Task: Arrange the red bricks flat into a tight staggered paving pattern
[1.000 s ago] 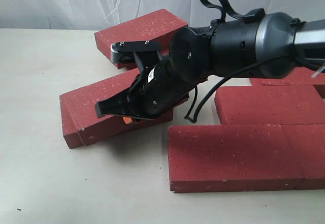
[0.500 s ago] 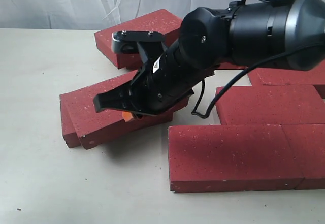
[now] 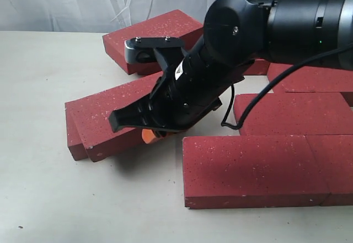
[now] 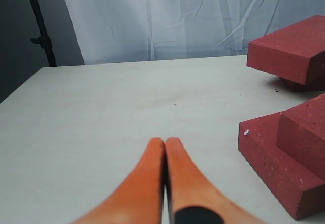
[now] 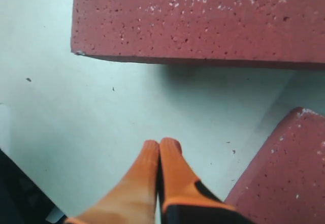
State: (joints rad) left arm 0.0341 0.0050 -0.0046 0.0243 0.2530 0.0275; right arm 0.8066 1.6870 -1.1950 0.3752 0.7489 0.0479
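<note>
Both claws pressed together, empty, among the red bricks point(image 3: 248, 168).
The right claw point(image 5: 160, 145) hangs low with its orange fingers point(image 5: 175, 168) touching each other, over the bare surface point(image 3: 44, 199) between a tilted brick point(image 3: 105, 113), propped on another toward the left edge, and bricks laid flat and butted by the near right corner. A far brick point(image 3: 154, 31) sits by the back edge. The left claw point(image 4: 165, 142) also has its tips together, with bricks nearby.

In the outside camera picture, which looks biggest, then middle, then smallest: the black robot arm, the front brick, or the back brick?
1. black robot arm
2. front brick
3. back brick
The back brick is farther away and partly hidden, so its real size may match the front one.
</note>
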